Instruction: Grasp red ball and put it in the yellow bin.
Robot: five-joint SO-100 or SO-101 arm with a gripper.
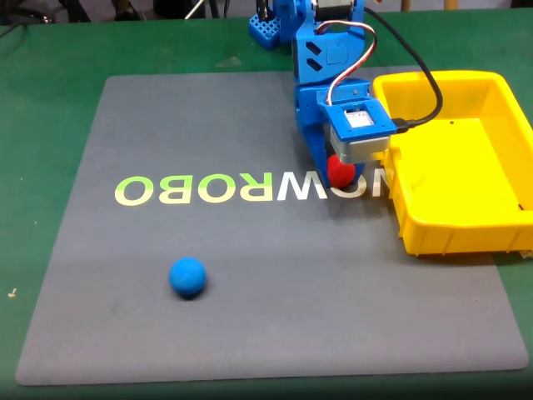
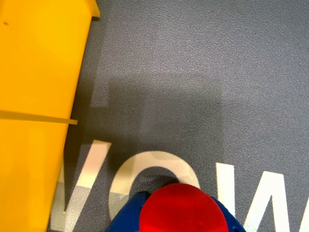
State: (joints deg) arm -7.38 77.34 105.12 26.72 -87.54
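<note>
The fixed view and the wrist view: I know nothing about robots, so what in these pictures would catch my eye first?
Probably the bright yellow bin at the right edge of the grey mat, apparently empty. Just left of it in the fixed view, the blue arm's gripper is closed around the red ball, which also shows at the bottom of the wrist view. A blue ball sits alone on the mat near the front left.
</note>
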